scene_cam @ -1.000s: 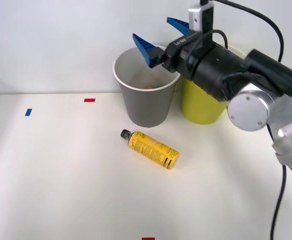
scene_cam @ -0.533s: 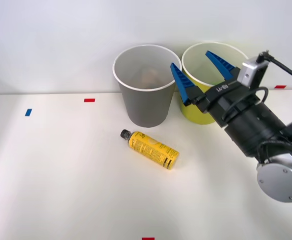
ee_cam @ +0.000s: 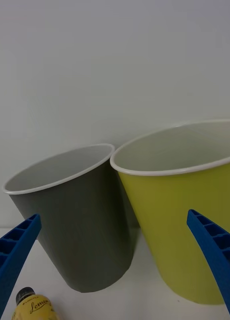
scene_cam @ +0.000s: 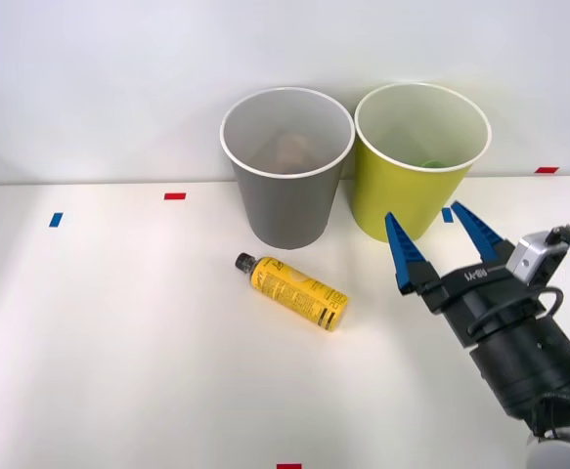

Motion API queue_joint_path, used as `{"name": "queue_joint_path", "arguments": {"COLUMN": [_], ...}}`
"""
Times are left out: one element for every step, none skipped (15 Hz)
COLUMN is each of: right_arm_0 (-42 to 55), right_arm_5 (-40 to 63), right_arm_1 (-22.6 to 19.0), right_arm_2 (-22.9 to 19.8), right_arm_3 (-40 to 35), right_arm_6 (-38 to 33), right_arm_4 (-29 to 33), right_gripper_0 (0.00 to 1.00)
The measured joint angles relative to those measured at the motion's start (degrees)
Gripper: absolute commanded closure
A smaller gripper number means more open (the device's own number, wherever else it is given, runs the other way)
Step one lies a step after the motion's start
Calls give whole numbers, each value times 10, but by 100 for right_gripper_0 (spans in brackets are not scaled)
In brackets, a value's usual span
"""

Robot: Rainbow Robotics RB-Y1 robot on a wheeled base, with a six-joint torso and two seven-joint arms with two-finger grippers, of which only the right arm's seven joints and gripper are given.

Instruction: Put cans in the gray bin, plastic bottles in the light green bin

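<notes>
The front camera sits high and looks forward and down, so the white worktop (scene_cam: 118, 342) fills most of its frame and the wall is at the top. The wrist camera is low and close, and it faces the wall almost level. Both views share the gray bin (scene_cam: 286, 166) (ee_cam: 75, 225), the light green bin (scene_cam: 416, 161) (ee_cam: 190, 220) and the black-capped bottle (scene_cam: 292, 291) (ee_cam: 35, 307).

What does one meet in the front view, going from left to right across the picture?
Blue mark → red mark → bottle → green bin → open tool. The gray bin is left out, because it stands above the bottle.
</notes>
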Motion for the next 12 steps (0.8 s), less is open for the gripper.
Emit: {"name": "queue_joint_path", "arguments": {"right_arm_0": [17,32,45,56,62,63,65,66,66,68,71,75], "right_arm_5": [-1,-1,-1,-1,-4,-10,-13,-15,-15,-16,-16,-16], "right_arm_1": [7,16,29,45,61,77,96,114,131,148,161,169], "right_arm_2": [0,-1,-2,-4,-6,-11,-18,-27,-37,-45,-51,-56], "right_arm_3": [0,2,7,17,31,51,70,86,101,113,122,128], "right_arm_6": [0,0,1,1,1,0,0,-1,-2,-3,-3,-3], "right_arm_4": [0,1,0,2,10,36,61,89,120,147,165,178], "right_gripper_0": [0,0,0,0,0,0,0,0,0,0,0,0]}}
